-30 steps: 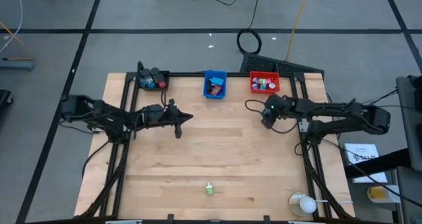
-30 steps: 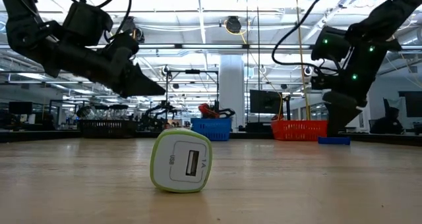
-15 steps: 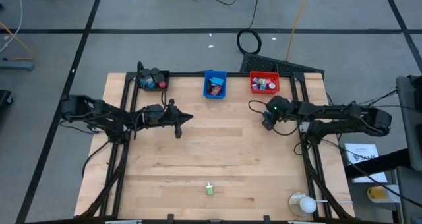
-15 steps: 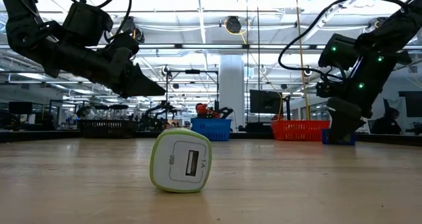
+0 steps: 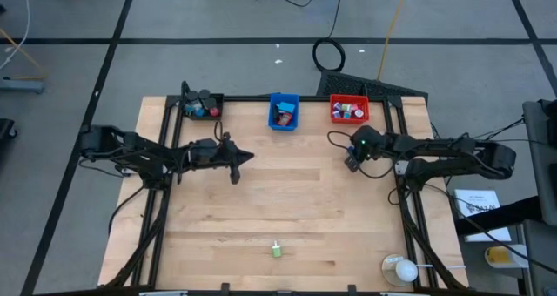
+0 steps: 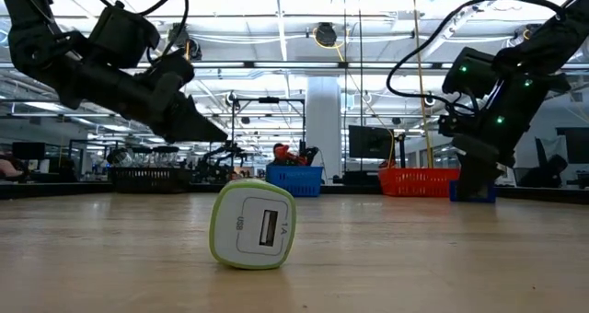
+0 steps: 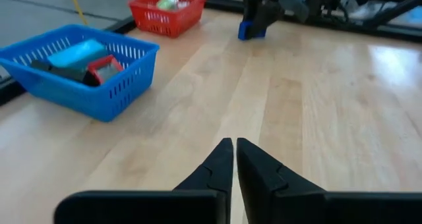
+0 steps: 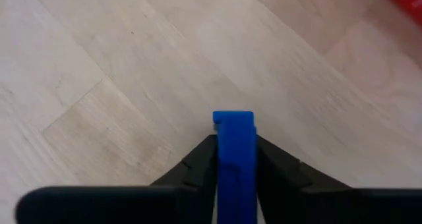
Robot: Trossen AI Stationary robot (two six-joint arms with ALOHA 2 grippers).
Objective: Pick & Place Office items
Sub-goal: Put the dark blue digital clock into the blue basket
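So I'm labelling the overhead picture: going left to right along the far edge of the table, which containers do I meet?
Black bin → blue bin → red bin. All three hold small items. Both grippers sit nearer than this row, so they are left out of the order.

From above, the contents of the red bin, blue bin and black bin are too small to name, the right gripper hides the blue piece it clamps, and the white object is wholly in view.
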